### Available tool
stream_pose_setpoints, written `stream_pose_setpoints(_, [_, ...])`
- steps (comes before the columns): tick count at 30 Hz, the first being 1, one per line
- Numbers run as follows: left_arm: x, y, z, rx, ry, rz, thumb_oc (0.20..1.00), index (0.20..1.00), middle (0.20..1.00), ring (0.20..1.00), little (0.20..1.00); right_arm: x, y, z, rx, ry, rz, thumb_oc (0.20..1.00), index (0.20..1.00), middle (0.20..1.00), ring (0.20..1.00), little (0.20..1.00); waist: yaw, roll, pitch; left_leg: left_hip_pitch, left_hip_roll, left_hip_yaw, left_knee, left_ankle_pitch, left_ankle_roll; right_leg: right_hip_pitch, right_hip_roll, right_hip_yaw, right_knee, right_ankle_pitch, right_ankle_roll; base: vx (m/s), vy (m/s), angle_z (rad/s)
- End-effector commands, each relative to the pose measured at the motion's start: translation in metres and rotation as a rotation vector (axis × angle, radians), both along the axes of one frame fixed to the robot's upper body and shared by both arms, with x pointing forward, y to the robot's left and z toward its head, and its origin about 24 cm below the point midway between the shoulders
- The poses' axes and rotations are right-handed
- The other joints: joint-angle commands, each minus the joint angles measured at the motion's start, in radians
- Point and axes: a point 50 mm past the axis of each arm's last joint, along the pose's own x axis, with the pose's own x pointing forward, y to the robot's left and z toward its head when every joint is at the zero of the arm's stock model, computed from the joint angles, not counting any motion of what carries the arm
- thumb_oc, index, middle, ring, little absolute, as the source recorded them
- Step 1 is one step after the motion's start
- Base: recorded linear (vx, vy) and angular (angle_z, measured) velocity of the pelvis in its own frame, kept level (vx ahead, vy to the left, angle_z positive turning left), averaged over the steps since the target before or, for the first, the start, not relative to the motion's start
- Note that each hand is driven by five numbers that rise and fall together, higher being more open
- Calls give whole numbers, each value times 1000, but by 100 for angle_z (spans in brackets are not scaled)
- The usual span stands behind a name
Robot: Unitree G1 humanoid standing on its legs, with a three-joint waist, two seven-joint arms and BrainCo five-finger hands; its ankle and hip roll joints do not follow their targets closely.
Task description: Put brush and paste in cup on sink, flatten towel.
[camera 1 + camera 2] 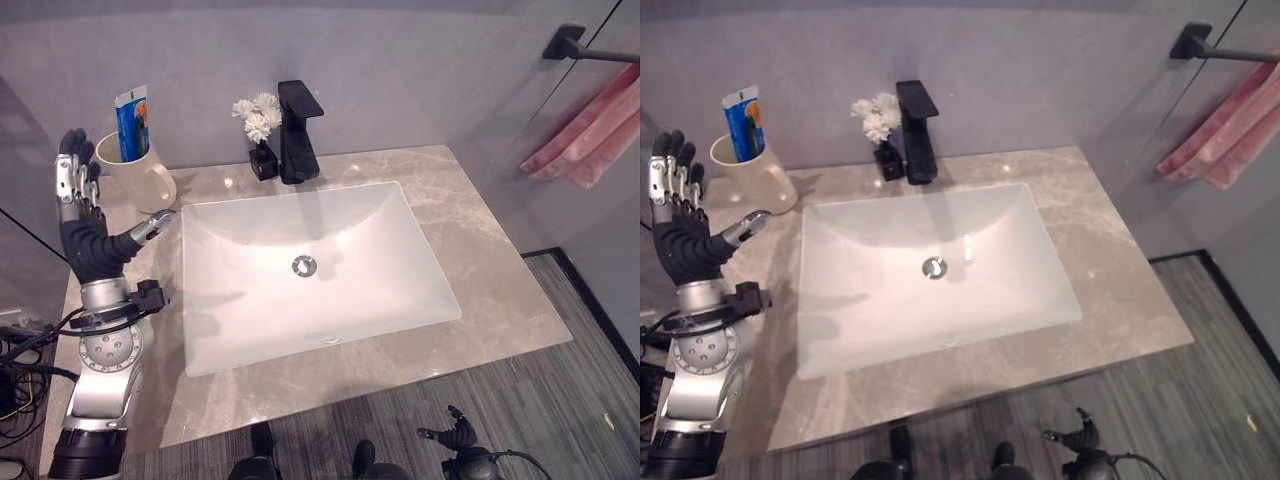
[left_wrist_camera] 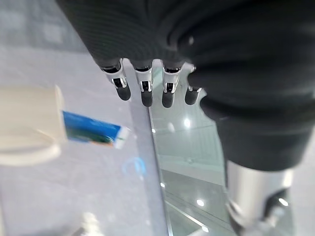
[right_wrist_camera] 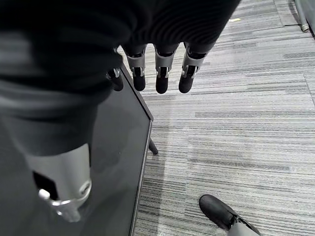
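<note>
Paste [image 1: 131, 122] stands upright in cup [image 1: 135, 175]; left hand [image 1: 82, 225] beside it, fingers straight.

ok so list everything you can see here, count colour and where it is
cup: one, cream, back left corner of the counter
toothpaste tube: one, blue and white, standing in the cup
flowers: one small white bunch in a black vase, left of the tap
tap: one, black, behind the basin
basin: one, white, set in the counter, nothing in it
counter: one, beige marble
towel: one, pink, bunched on the black wall rail at the right
left hand: open, fingers straight, raised beside the cup
right hand: open, hanging low over the grey striped floor
</note>
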Motion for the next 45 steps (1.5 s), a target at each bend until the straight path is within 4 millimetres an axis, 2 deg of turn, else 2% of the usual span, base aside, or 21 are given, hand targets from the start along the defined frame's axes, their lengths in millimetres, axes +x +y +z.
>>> stream_pose_setpoints(1, [-9,11,7,0,-73,105,200,200,200,200,200,5,-2,2,-21,-5,29,1000,1000,1000,1000,1000,16,20,-52,27,-16,-37,4,-56,16,-50,-31,-25,104,65,44,15,-5,6])
stream_pose_setpoints(6, [-17,25,-4,-18,-26,196,200,200,200,200,200,2,-6,2,-29,0,20,1000,1000,1000,1000,1000,24,14,-50,23,-10,-44,4,-54,11,-46,-25,-40,93,65,41,30,-33,12])
stream_pose_setpoints(10, [-14,34,-12,-73,11,229,200,200,200,200,200,-2,-16,3,-50,9,-4,1000,1000,1000,1000,1000,25,17,-50,14,-2,-50,4,-47,3,-46,-19,-54,81,64,39,23,-41,8])
stream_pose_setpoints(14, [-7,47,-21,-101,82,240,200,200,200,200,200,-3,-29,6,-75,18,-40,1000,1000,1000,1000,1000,22,34,-44,12,3,-52,4,-41,-1,-50,-10,-55,74,60,35,15,-17,0])
stream_pose_setpoints(17, [-5,55,-29,-125,143,219,200,200,200,200,200,1,-32,9,-85,10,-17,1000,1000,1000,1000,1000,15,48,-39,12,7,-52,4,-37,-5,-52,-5,-52,70,58,32,7,-10,-1])
stream_pose_setpoints(20, [5,69,-40,-110,256,237,200,200,200,200,200,3,-33,12,-76,-3,13,1000,1000,1000,1000,1000,-6,63,-38,7,12,-51,4,-32,-13,-57,4,-46,65,55,27,6,-10,-1])
stream_pose_setpoints(26, [24,87,-44,-34,396,283,200,200,200,200,200,0,-37,12,-78,7,-2,1000,1000,1000,1000,1000,-36,72,-38,5,19,-44,4,-31,-20,-62,14,-40,55,54,23,0,0,0])
stream_pose_setpoints(29, [27,92,-41,-14,413,300,200,200,200,200,200,-3,-39,11,-77,15,-6,1000,1000,1000,1000,1000,-42,71,-39,8,20,-40,4,-34,-19,-64,17,-34,52,56,25,19,-4,-4])
stream_pose_setpoints(34, [37,117,-34,-8,477,399,200,200,200,200,200,-12,-40,9,-65,33,-23,1000,1000,1000,1000,1000,-68,68,-38,14,23,-27,4,-38,-20,-70,23,-19,53,57,27,6,-2,-2])
stream_pose_setpoints(37, [43,128,-21,-19,463,452,200,200,200,200,200,-16,-35,6,-56,48,-13,1000,1000,1000,1000,1000,-77,60,-33,14,27,-19,4,-42,-18,-79,26,-10,58,59,30,9,-6,-6])
stream_pose_setpoints(39, [43,133,-15,-22,452,477,200,200,200,200,200,-12,-29,7,-25,21,5,1000,1000,1000,1000,1000,-80,55,-30,14,27,-15,4,-44,-17,-86,27,-4,63,64,32,5,7,-20])
stream_pose_setpoints(45, [51,124,-12,10,459,467,200,200,200,200,200,2,-9,9,67,-32,72,1000,1000,1000,1000,1000,-69,44,-27,7,22,-23,4,-46,-14,-88,21,-7,64,73,39,2,5,-5])
